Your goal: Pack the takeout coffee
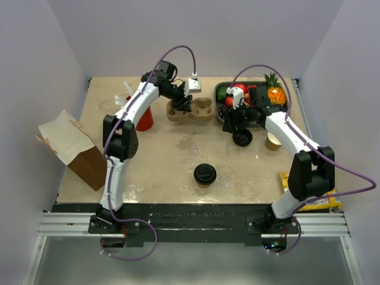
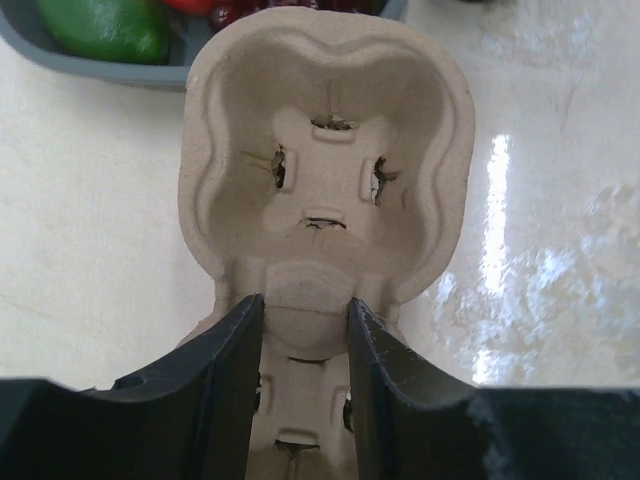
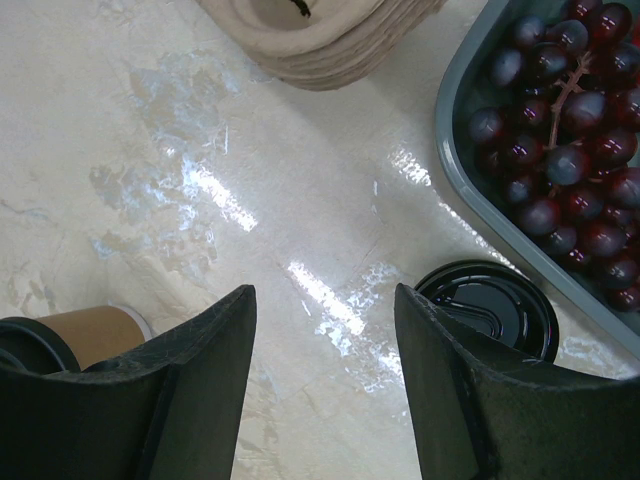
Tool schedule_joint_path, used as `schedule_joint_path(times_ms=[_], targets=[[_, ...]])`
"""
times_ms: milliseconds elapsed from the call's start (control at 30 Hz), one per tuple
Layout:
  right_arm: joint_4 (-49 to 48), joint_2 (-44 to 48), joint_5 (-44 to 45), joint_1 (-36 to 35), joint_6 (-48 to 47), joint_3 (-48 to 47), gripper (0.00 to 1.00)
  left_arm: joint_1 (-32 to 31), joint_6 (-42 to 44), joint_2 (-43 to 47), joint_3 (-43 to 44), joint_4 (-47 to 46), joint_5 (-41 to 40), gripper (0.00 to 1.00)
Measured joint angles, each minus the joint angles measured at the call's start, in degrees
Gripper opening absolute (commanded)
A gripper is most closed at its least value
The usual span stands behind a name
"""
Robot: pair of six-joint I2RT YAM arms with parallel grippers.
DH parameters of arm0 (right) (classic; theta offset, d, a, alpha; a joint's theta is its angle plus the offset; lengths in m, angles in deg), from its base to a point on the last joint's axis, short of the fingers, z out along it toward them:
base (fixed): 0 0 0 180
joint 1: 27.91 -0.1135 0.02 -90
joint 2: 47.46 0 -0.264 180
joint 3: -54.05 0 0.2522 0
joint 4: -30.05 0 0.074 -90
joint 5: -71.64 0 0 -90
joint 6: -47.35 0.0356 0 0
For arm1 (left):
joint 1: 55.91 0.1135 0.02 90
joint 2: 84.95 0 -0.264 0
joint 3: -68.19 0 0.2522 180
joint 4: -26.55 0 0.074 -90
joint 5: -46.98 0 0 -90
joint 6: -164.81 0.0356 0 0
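The takeout coffee (image 1: 204, 174), a tan cup under a round black lid, stands alone at the table's front middle, apart from both grippers. My left gripper (image 1: 185, 103) is at the back, its jaws closed on the middle ridge of a brown pulp cup carrier (image 1: 191, 110). The left wrist view shows the gripper (image 2: 305, 320) pinching that ridge, with an empty carrier pocket (image 2: 325, 170) ahead. My right gripper (image 1: 236, 126) is open and empty above bare table (image 3: 325, 330). A loose black lid (image 1: 242, 138) lies just beside it (image 3: 490, 312).
A grey fruit tray (image 1: 221, 116) with grapes (image 3: 560, 150) stands at the back right. A lidless tan cup (image 1: 273, 141) stands right of the lid. A tan cup (image 3: 95, 335) shows by my right gripper's left finger. A paper bag (image 1: 71, 145) lies at the left, a red cup (image 1: 144, 120) behind it, a yellow packet (image 1: 309, 193) at the front right.
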Motion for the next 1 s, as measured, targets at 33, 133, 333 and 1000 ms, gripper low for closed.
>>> schedule_joint_path(times_ms=[33,133,333,1000], targets=[[-0.02,0.00,0.00,0.00,0.00,0.00,0.61,0.00,-2.08,0.02,0.00,-0.55,-0.07,0.10],[-0.07,0.00,0.00,0.00,0.02,0.00,0.61,-0.07,-10.82,0.07,-2.23,-2.67,-1.25,0.07],[-0.15,0.00,0.00,0.00,0.09,0.00,0.61,-0.68,-25.24,2.38,-11.23,-8.59,-9.46,0.01],[-1.03,0.00,0.00,0.00,1.95,-0.13,0.62,0.11,-43.98,14.58,-17.97,-21.35,-16.74,0.00]])
